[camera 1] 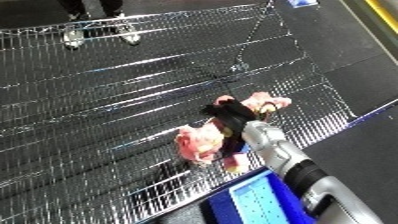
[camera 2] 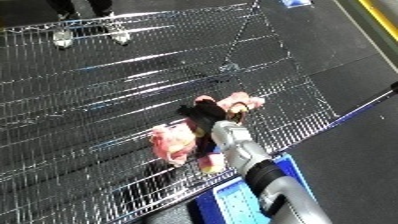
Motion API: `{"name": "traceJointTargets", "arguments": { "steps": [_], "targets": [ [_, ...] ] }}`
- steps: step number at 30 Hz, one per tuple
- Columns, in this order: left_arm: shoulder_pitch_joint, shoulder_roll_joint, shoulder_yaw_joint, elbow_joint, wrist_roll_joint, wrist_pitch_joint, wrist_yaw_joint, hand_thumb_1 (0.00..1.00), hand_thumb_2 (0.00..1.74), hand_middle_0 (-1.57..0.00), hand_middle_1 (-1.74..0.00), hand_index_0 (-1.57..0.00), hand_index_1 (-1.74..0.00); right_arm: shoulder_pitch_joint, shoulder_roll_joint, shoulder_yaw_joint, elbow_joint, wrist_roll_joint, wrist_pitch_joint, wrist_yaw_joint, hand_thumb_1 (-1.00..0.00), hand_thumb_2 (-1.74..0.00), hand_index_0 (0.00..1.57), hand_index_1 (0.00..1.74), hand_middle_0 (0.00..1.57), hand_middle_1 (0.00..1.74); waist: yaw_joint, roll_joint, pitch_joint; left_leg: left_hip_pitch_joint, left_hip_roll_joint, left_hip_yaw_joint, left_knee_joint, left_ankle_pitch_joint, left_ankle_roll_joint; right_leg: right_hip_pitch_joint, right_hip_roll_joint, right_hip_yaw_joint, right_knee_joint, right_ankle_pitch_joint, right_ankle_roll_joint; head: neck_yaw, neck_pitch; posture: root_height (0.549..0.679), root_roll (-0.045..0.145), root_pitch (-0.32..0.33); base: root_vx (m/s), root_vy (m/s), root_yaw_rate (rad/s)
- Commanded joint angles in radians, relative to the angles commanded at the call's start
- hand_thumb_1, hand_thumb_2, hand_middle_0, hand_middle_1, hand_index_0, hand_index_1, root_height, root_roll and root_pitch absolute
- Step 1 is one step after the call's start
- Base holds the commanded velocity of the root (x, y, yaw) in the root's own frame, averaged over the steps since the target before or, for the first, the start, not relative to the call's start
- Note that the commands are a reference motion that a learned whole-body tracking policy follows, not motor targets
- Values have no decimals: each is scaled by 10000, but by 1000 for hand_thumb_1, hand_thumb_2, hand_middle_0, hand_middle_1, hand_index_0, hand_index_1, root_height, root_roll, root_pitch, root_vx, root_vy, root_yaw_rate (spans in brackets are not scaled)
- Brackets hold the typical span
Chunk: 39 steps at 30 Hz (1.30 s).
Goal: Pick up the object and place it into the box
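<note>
The right hand (camera 1: 233,114) reaches out over a large flat wire rack (camera 1: 107,90), its silver and white forearm (camera 1: 275,150) coming in from the lower right of both eye views. The black fingers are curled round a pink, soft-looking object (camera 1: 200,142) (crumpled, perhaps cloth or a plush thing; its exact kind cannot be told). Part of the pink object hangs below and to the left of the hand, and another pink part (camera 1: 265,101) shows just beyond the fingers, at the far side of the hand.

The object is over the rack, near the rack's near right corner, and whether it touches the mesh or is held just clear of it cannot be told. The rack's grid fills most of the view, shining in streaks. Beyond its far edge a person's two feet in white sneakers stand on the dark floor (camera 1: 355,40).

At the bottom edge, just beside the forearm, an open blue box with a light blue inside (camera 1: 258,200) lies outside the rack's near edge. A yellow stripe (camera 1: 387,15) runs along the floor at the upper right corner. The left hand shows in neither view.
</note>
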Motion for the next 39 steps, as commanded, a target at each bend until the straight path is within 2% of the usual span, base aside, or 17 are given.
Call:
{"name": "traceJointTargets", "arguments": {
  "steps": [10, 17, 22, 33, 39],
  "targets": [
    [228, -71, 196, 20, 0, -2, -104, 1000, 1740, -1570, -1740, -1570, -1740, 437, 79, 57, -645, -285, -2, 113, -1000, -1740, 1570, 1740, 1570, 1740, -104, -124, -26, 16, 48, -33, -76, -37, -47, 54, 14, -47, -25, -30, -3, -66, -374, 657, 55, 21, 4, -6, 12],
    [227, 32, 319, 42, -120, 11, -145, 1000, 1740, -1570, -1740, -1570, -1740, 393, -111, 88, -809, -394, 49, 126, -1000, -1740, 1570, 1740, 1570, 1740, -194, -195, -23, 82, 95, -13, -99, -56, -67, 55, 30, -34, 22, -52, -12, 1, -497, 656, 54, 16, -12, 4, -23],
    [124, 199, 284, 131, -131, 42, -172, 1000, 1740, -1570, -1740, -1570, -1740, 254, -496, 38, -1121, -419, 98, 23, -1000, -1740, 1570, 1740, 1570, 1740, -255, -208, -35, 148, 92, 10, -140, -49, -75, 36, 28, 4, 49, -30, -12, 324, -595, 656, 54, 13, -17, 10, -25],
    [81, 342, 380, 368, -31, 166, -127, 1000, 1740, -1570, -1740, -1570, -1740, 233, -2299, -550, -3666, -432, 54, -313, -1000, -1740, 1570, 1740, 1570, 1740, -578, -214, -112, 396, 148, 157, -124, -140, -15, 92, -1, 182, 84, 45, -21, 1212, -584, 656, 56, -2, -18, 19, -89],
    [130, 288, 528, 388, 101, 217, -97, 1000, 1740, -1570, -1740, -1570, -1740, 565, -3299, -1290, -5074, -209, -31, -540, -1000, -1740, 1570, 1740, 1570, 1740, -830, -197, -140, 552, 229, 299, -103, -212, 26, 146, -13, 286, 88, 53, -13, 1669, -542, 655, 57, -12, -12, 19, -136]
  ]
}}
